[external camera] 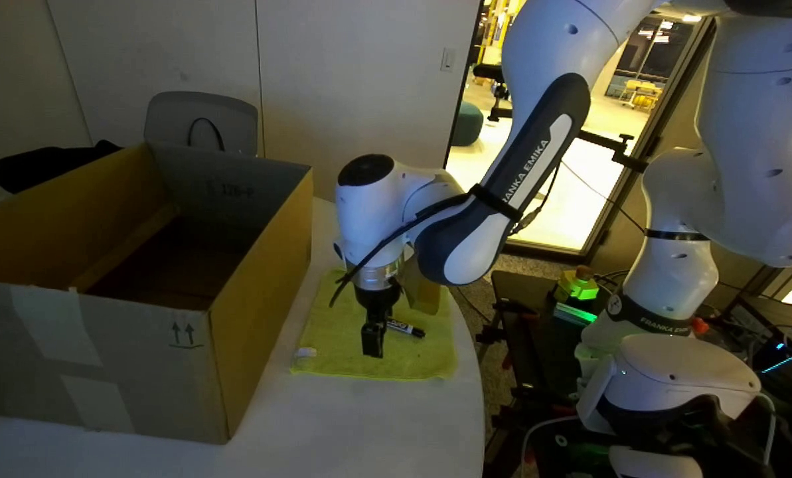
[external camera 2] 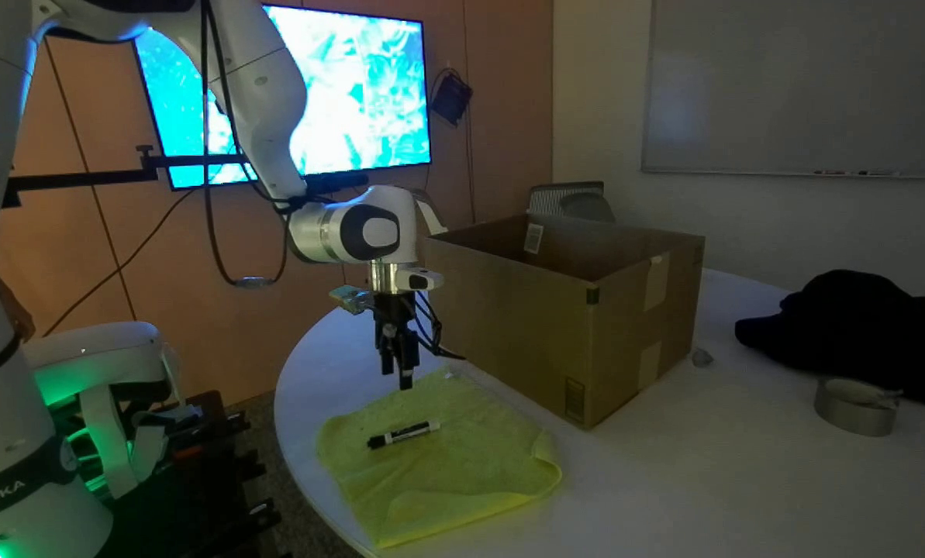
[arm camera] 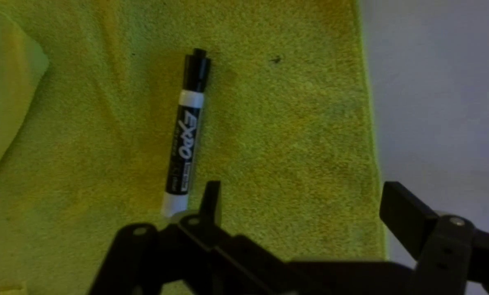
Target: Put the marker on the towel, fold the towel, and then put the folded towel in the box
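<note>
The yellow-green towel (external camera: 429,362) lies mostly flat on the table beside the box; it also shows in an exterior view (external camera 2: 470,457). One of its corners curls up, and a raised flap shows at the left of the wrist view (arm camera: 297,123). The black and white marker (external camera 2: 405,435) lies on the towel, also in an exterior view (external camera: 406,327) and the wrist view (arm camera: 183,143). The brown cardboard box (external camera: 263,318) stands open-topped; it also shows in an exterior view (external camera 2: 509,318). My gripper (arm camera: 301,198) is open and empty above the towel's edge, pointing down, beside the marker; both exterior views show it (external camera: 372,340) (external camera 2: 397,372).
The white round table (external camera: 362,425) bears everything. A roll of tape (external camera 2: 856,407) and a black cloth item (external camera 2: 857,333) lie beyond the box. A small crumpled scrap (external camera 2: 702,357) lies by the box's corner. A chair (external camera: 203,113) stands behind the box.
</note>
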Motion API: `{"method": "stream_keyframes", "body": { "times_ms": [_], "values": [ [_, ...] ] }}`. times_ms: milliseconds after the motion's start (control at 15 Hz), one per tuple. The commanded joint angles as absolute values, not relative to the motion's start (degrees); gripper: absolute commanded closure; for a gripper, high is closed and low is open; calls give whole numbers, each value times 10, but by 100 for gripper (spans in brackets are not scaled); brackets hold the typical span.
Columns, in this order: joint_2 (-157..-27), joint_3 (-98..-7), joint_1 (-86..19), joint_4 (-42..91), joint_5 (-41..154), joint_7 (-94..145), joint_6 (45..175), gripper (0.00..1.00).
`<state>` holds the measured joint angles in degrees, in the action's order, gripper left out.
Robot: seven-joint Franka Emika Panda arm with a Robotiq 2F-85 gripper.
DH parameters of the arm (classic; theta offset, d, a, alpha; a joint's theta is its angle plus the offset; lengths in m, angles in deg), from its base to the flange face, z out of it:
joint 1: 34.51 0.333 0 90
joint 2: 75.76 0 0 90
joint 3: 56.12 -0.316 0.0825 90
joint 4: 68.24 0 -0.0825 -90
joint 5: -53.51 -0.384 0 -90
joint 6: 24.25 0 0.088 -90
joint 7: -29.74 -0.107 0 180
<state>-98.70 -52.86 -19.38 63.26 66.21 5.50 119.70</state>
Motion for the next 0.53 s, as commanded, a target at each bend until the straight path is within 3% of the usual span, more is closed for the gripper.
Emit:
{"method": "stream_keyframes", "body": {
  "times_ms": [0,467],
  "values": [
    [-989,-570,-209,638,625,88,1219,0],
    [-1032,-612,-248,637,547,190,1244,0]
  ]
}}
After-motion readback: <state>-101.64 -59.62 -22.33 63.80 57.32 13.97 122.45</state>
